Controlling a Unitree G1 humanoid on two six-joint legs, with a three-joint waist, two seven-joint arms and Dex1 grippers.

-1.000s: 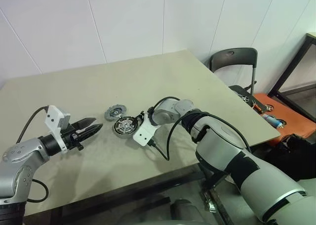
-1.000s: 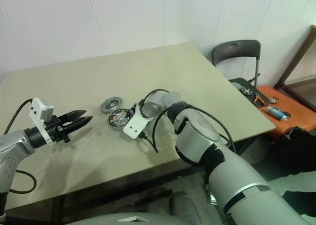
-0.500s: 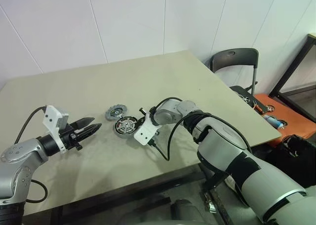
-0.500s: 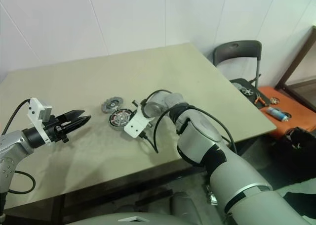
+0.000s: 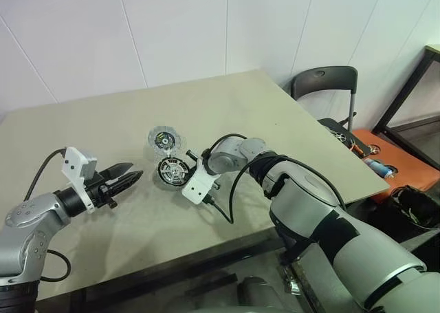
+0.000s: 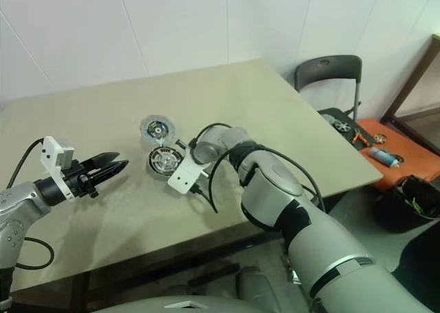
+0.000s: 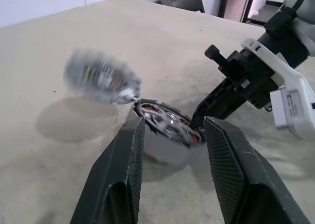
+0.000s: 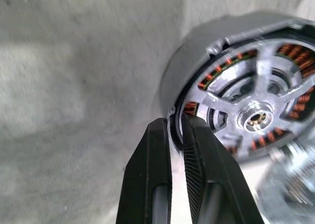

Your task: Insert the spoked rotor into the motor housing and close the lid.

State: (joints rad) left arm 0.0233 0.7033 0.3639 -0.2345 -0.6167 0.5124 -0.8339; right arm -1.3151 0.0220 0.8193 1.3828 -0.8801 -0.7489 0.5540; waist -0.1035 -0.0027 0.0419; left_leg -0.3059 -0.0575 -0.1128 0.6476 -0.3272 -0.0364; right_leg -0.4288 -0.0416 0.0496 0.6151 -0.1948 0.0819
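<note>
Right wrist view, fingers [image 8: 175, 130] pinching motor housing [image 8: 256, 116] rim, copper beneath

The right gripper [image 8: 175, 130] now pinches its fingers onto the rim of the motor housing around the spoked rotor [image 8: 256, 116], while the lid [image 5: 165, 139] (blurred) appears farther from the housing than before.

The broad beige tabletop [image 5: 103, 131] lies bare on the left and far side — open room there. Mid-table, the copper-wound silver motor housing [image 5: 173, 171] and the blurred grey disc lid [image 5: 164, 138] stand near each other, the right gripper [image 8: 175, 130] crowding the housing's rim.
</note>
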